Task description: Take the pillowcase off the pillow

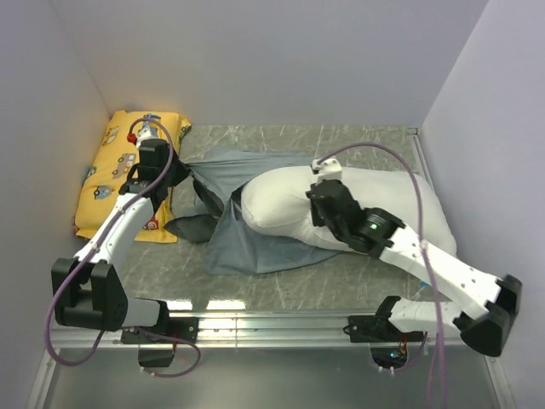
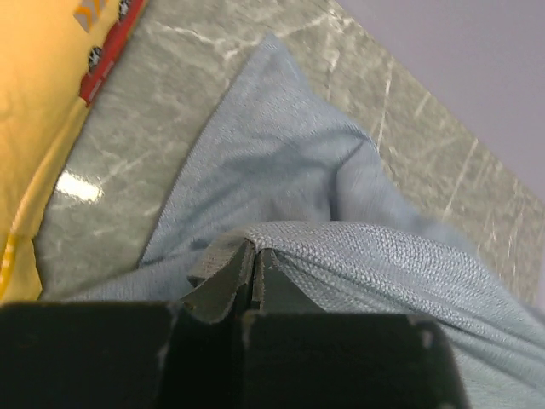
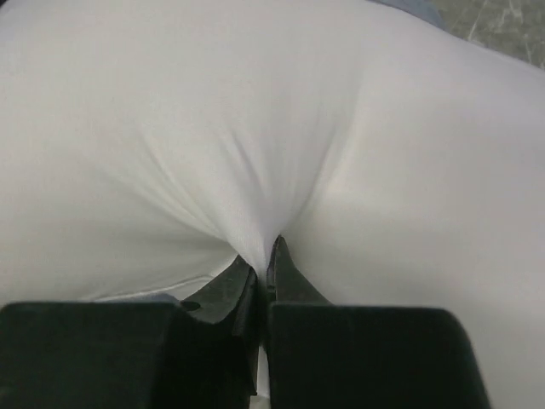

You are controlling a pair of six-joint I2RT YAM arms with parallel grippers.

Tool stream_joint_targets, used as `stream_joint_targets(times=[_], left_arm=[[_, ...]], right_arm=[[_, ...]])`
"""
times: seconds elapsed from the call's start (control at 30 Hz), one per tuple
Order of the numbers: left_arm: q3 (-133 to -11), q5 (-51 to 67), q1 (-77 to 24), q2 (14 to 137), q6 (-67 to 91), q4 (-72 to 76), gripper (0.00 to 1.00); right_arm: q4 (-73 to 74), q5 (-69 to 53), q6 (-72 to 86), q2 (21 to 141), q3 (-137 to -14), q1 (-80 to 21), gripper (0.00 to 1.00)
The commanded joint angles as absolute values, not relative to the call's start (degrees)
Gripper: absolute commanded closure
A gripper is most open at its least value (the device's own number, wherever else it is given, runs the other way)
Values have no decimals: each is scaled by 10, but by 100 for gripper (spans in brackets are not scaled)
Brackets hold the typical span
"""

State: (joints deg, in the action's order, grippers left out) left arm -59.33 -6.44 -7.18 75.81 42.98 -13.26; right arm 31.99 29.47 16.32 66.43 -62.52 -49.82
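We have left pincer (image 2: 254,256) clamped on soft grey fabric pillowcase (image 2: 281,162) fold; right pincer (image 3: 268,256) pinching plump white pillow (image 3: 255,111). We reckon both light, limp.

The pillow (image 1: 375,200) is laid across the centre and right of the table (image 1: 358,141). Its left end is rested on the pillowcase (image 1: 247,247), which is spread out leftward. A second pillow (image 1: 102,187) is lodged in the far-left corner. The left gripper (image 2: 254,256) is clamped onto a pillowcase fold beside that second pillow. The right gripper (image 3: 269,251) is pinched onto the pillow's top.
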Motion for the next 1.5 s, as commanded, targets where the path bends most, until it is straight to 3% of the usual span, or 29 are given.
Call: stream_joint_targets(times=[0.0,0.27,0.73,0.93,1.07,1.23,1.33,1.37,1.43,1.47], left_arm=[[-628,-83,-47,780,435,-87,100],[-593,-55,-51,824,458,-42,100],[-528,-62,-118,883,478,30,100],[-472,-66,-169,864,492,64,100],[-429,-83,-220,810,497,76,100],[-376,-67,-243,715,504,75,100],[-348,-55,-250,652,505,72,92],[-345,-55,-250,637,503,63,82],[-348,-56,-250,595,492,32,73],[-352,-57,-250,582,488,19,64]], right_arm=[[355,271,175,577,-620,-470,100],[367,176,183,480,-721,-436,100],[341,206,182,500,-902,-436,100],[325,259,166,526,-912,-435,100],[292,299,142,610,-901,-433,100],[129,361,168,695,-782,-432,100],[50,349,204,737,-722,-434,100],[39,339,232,763,-712,-436,100],[6,309,256,782,-679,-448,100],[1,304,265,797,-664,-453,100]])
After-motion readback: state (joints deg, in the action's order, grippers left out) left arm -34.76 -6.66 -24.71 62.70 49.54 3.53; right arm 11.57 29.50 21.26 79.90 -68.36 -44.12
